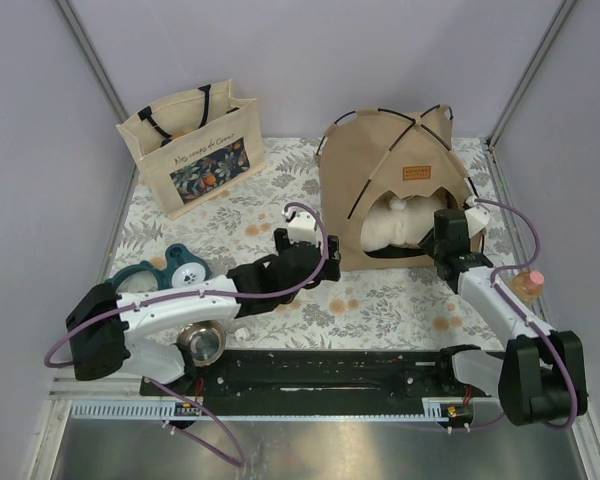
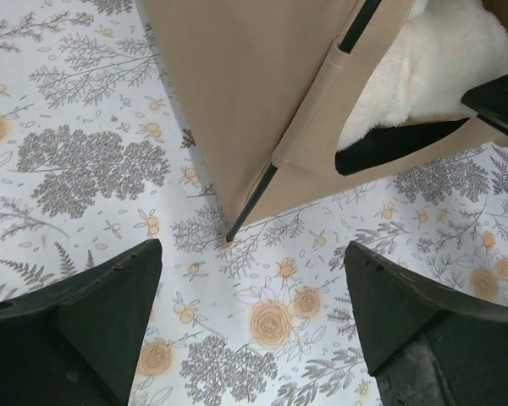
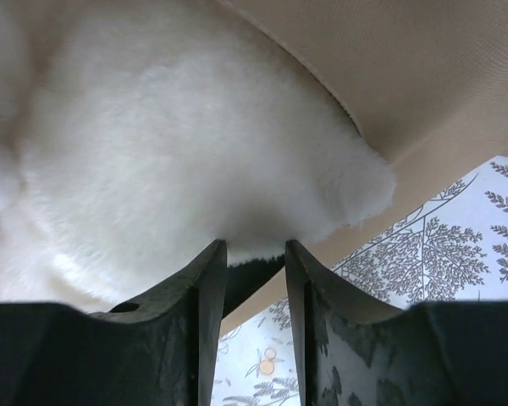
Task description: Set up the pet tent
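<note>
The tan pet tent (image 1: 395, 170) stands at the back right with its black poles (image 1: 380, 112) crossed over the top and its doorway facing me. A fluffy white pillow (image 1: 392, 230) lies in the doorway. My left gripper (image 1: 315, 255) is open and empty, just left of the tent's front corner. In the left wrist view it (image 2: 252, 247) hovers over the cloth below the tent's corner pole tip (image 2: 230, 235). My right gripper (image 1: 446, 238) is at the doorway's right side. In the right wrist view it (image 3: 255, 247) is nearly closed on the pillow's (image 3: 178, 144) edge.
A beige tote bag (image 1: 195, 145) stands at the back left. A teal dish (image 1: 175, 268) and a metal bowl (image 1: 202, 343) lie under my left arm. A pink-capped bottle (image 1: 528, 282) stands at the right edge. A black rail (image 1: 320, 370) runs along the front.
</note>
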You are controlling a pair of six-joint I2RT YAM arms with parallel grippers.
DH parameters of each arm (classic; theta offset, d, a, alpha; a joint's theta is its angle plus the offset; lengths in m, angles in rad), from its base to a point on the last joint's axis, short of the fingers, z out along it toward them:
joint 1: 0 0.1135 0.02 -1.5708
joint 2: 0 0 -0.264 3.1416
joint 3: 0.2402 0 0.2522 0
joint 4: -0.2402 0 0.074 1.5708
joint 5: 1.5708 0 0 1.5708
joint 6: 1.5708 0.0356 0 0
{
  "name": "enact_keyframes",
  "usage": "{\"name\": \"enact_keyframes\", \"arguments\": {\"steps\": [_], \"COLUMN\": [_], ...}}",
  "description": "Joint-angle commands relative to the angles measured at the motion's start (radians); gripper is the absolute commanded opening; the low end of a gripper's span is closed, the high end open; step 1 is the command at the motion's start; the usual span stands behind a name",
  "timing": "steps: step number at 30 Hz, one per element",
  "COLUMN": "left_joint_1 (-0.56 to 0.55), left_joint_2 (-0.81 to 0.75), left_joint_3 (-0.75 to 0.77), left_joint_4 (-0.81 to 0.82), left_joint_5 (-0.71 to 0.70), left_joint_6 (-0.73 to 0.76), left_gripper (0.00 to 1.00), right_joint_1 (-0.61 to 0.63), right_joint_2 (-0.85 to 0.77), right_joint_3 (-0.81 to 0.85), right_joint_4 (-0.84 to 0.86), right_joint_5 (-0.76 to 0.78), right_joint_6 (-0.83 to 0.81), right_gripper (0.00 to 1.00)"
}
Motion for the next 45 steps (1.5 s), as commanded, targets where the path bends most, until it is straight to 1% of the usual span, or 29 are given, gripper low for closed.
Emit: {"name": "enact_keyframes", "arguments": {"steps": [1, 4, 7, 10, 12, 15, 19, 23, 26, 29, 31, 36, 38, 40, 45], "left_joint_1": [-0.001, 0.0, 0.005, 0.011, 0.014, 0.019, 0.022, 0.029, 0.042, 0.057, 0.066, 0.103, 0.143, 0.195, 0.391], "left_joint_2": [-0.099, -0.153, -0.206, -0.251, -0.277, -0.297, -0.32, -0.357, -0.38, -0.401, -0.41, -0.429, -0.437, -0.449, -0.493], "left_joint_3": [-0.037, -0.063, -0.096, -0.12, -0.134, -0.143, -0.134, -0.132, -0.132, -0.125, -0.119, -0.113, -0.12, -0.142, -0.217], "left_joint_4": [-0.052, -0.09, -0.115, -0.132, -0.13, -0.129, -0.168, -0.218, -0.259, -0.32, -0.369, -0.561, -0.625, -0.656, -0.646], "left_joint_5": [-0.01, -0.029, -0.038, -0.047, -0.049, -0.049, -0.059, -0.076, -0.085, -0.099, -0.119, -0.162, -0.151, -0.144, -0.089], "left_joint_6": [-0.036, -0.054, -0.066, -0.082, -0.085, -0.085, -0.083, -0.092, -0.102, -0.108, -0.121, -0.236, -0.279, -0.304, -0.324], "left_gripper": [0.92, 0.93, 0.94, 0.94, 0.95, 0.95, 0.96, 0.96, 0.99, 0.99, 0.99, 0.99, 0.99, 0.99, 0.99], "right_joint_1": [0.002, 0.002, -0.003, -0.003, -0.003, -0.001, -0.003, -0.003, -0.001, -0.003, -0.003, -0.003, -0.003, -0.003, -0.001], "right_joint_2": [0.094, 0.184, 0.243, 0.279, 0.302, 0.312, 0.24, 0.1, -0.031, -0.162, -0.217, -0.289, -0.329, -0.375, -0.425], "right_joint_3": [0.002, 0.047, 0.087, 0.13, 0.147, 0.158, 0.12, 0.106, 0.101, 0.115, 0.129, 0.161, 0.135, 0.111, 0.074], "right_joint_4": [0.145, 0.233, 0.328, 0.361, 0.371, 0.314, 0.229, 0.055, -0.049, -0.144, -0.196, -0.354, -0.367, -0.375, -0.358], "right_joint_5": [0.109, 0.142, 0.096, 0.044, 0.024, 0.066, 0.14, 0.172, 0.148, 0.047, -0.062, -0.379, -0.493, -0.559, -0.746], "right_joint_6": [0.007, -0.022, -0.077, -0.118, -0.128, -0.089, -0.016, 0.027, 0.029, -0.02, -0.077, -0.123, -0.123, -0.117, -0.109], "right_gripper": [0.4, 0.39, 0.38, 0.37, 0.38, 0.42, 0.57, 0.66, 0.73, 0.79, 0.83, 0.84, 0.84, 0.84, 0.81]}}
